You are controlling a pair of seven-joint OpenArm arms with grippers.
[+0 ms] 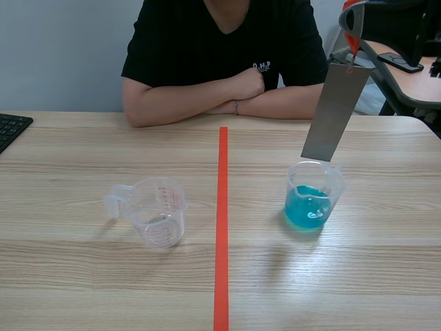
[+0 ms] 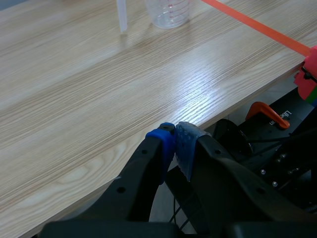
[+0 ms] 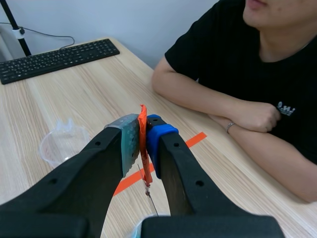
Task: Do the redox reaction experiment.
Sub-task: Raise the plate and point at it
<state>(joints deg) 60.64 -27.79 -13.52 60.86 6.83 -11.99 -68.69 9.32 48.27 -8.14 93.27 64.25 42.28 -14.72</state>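
While raised high over the right side of the table [image 1: 83,276], pinches an orange-red tab [image 3: 143,148] in the right gripper [image 3: 142,126], fingers pressed onto both faces of it. Below the tab, hanging in the air, a grey metal strip [image 1: 336,114], tilted, lower end right at the far rim of the beaker [image 1: 324,178]; cannot tell whether inside it or just behind. In the beaker, blue liquid [image 1: 306,207], filling only the lower part. Stands upright to the right of the orange-red tape line [image 1: 222,227], near it. On the other side of the line, well apart from the beaker, an empty clear measuring cup [image 1: 160,210], upright, handle turned away from the line. Low at the table's near edge, the left gripper [image 2: 174,136], fingers pressed together on nothing, measuring cup far ahead of it. Across the table, a person [image 1: 220,48] in a black shirt, arms folded on the wood. At the far left edge, a corner of a black keyboard [image 1: 10,127].
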